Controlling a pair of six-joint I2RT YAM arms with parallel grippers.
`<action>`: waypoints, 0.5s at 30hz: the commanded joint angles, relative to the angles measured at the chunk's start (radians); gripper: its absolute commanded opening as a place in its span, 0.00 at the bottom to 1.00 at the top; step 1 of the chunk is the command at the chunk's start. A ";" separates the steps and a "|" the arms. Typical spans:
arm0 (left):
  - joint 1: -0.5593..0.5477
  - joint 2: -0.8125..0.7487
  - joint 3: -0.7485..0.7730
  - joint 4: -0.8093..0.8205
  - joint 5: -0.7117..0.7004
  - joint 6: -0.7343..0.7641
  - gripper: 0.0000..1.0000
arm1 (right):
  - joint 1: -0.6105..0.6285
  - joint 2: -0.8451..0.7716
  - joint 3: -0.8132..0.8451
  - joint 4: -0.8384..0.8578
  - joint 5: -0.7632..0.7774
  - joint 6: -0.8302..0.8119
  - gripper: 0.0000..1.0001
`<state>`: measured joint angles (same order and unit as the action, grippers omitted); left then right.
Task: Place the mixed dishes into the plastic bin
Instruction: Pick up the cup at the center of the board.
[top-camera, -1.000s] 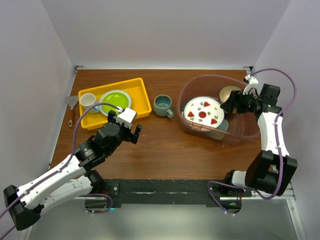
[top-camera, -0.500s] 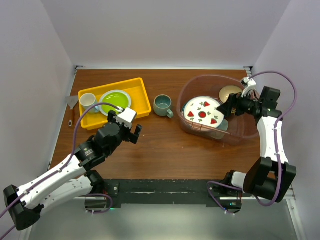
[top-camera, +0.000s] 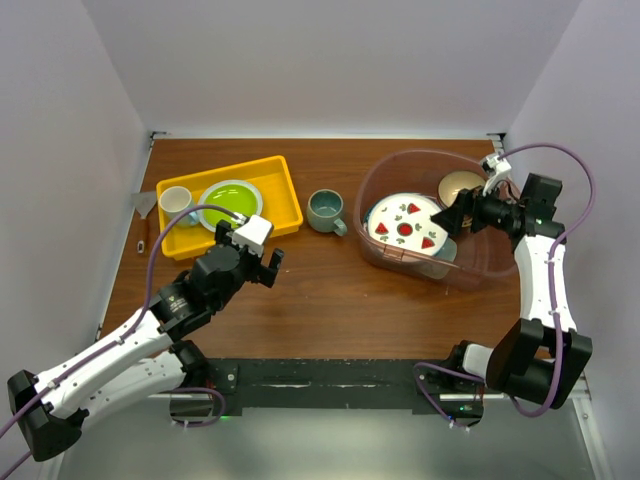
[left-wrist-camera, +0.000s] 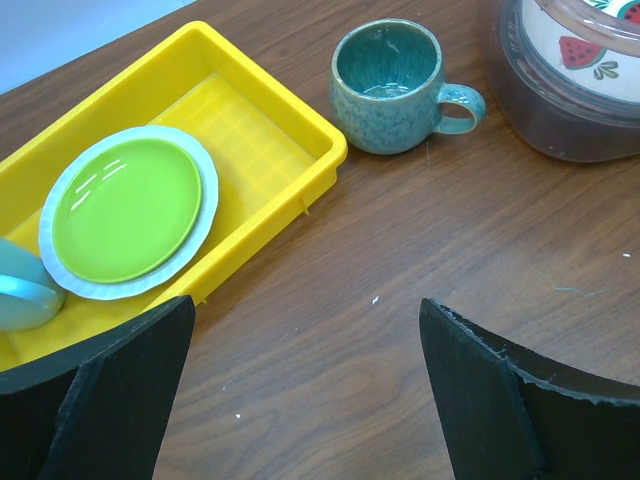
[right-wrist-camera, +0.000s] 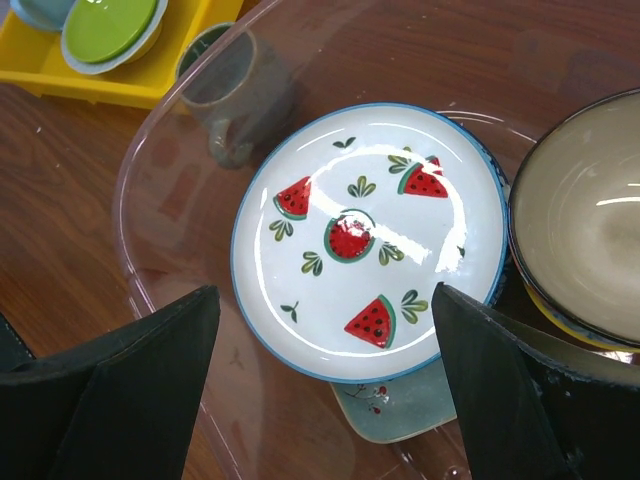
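The transparent pinkish plastic bin (top-camera: 480, 262) stands at the right. Inside it a white plate with red watermelon marks (top-camera: 405, 224) (right-wrist-camera: 368, 235) lies on a mint-green tray (right-wrist-camera: 400, 410), and a tan bowl (top-camera: 460, 185) (right-wrist-camera: 585, 240) sits at the bin's far side. The grey-green mug (top-camera: 326, 210) (left-wrist-camera: 388, 86) stands upright on the table between the bin and the yellow tray. My right gripper (top-camera: 452, 216) (right-wrist-camera: 320, 385) is open and empty above the bin, over the white plate. My left gripper (top-camera: 268, 268) (left-wrist-camera: 305, 385) is open and empty over bare table, near of the mug.
A shallow yellow tray (top-camera: 285, 195) (left-wrist-camera: 260, 110) at the back left holds a lime-green plate (top-camera: 229, 204) (left-wrist-camera: 125, 208) and a small pale cup (top-camera: 176, 200). A small spatula-like tool (top-camera: 145, 212) lies left of it. Side walls close in the table.
My right arm has shifted slightly, its gripper moving a little left and up over the bin. The left arm and the dishes have not moved.
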<state>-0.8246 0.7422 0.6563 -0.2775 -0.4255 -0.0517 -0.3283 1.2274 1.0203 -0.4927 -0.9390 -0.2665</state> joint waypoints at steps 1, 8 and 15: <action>0.012 0.000 -0.001 0.043 0.007 -0.010 1.00 | -0.005 -0.026 -0.005 0.023 -0.046 -0.028 0.91; 0.016 0.002 -0.001 0.043 0.013 -0.010 1.00 | -0.005 -0.028 -0.005 0.019 -0.057 -0.034 0.92; 0.019 0.006 -0.001 0.043 0.019 -0.011 1.00 | -0.006 -0.025 -0.005 0.016 -0.061 -0.040 0.92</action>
<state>-0.8139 0.7456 0.6563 -0.2775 -0.4179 -0.0517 -0.3283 1.2274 1.0203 -0.4931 -0.9649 -0.2821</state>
